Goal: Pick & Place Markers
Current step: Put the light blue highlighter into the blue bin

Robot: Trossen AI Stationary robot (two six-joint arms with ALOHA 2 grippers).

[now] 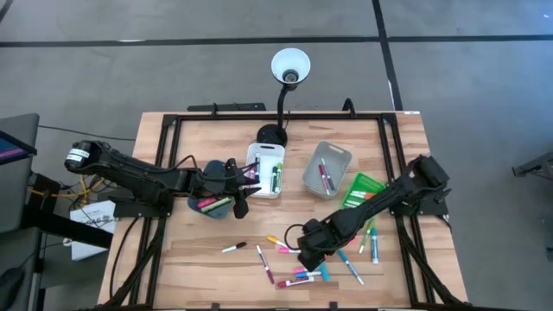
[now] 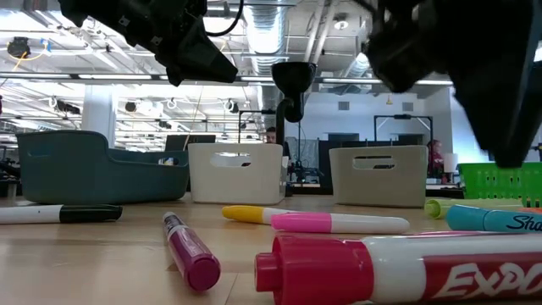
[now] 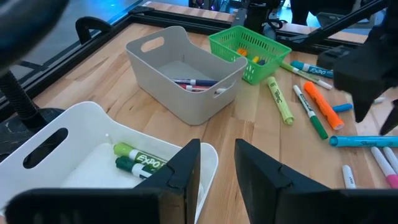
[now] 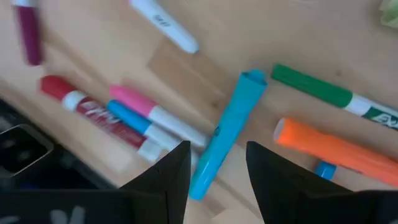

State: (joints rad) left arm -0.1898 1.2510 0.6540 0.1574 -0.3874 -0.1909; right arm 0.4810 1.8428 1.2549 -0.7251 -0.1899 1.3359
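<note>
Two green markers (image 3: pixel 140 160) and others lie in the white bin (image 3: pixel 81 134); both jaws open, empty.

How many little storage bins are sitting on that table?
4: a teal bin under the left arm's tool, a white bin beside it, a grey bin right of that, and a green bin partly hidden by the right arm.

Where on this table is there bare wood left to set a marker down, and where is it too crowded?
Bare wood lies near the front left corner, left of the black marker, and behind the grey bin beside the lamp base. The front right is crowded: loose markers lie around the right gripper. The left gripper hangs over the white bin.
</note>
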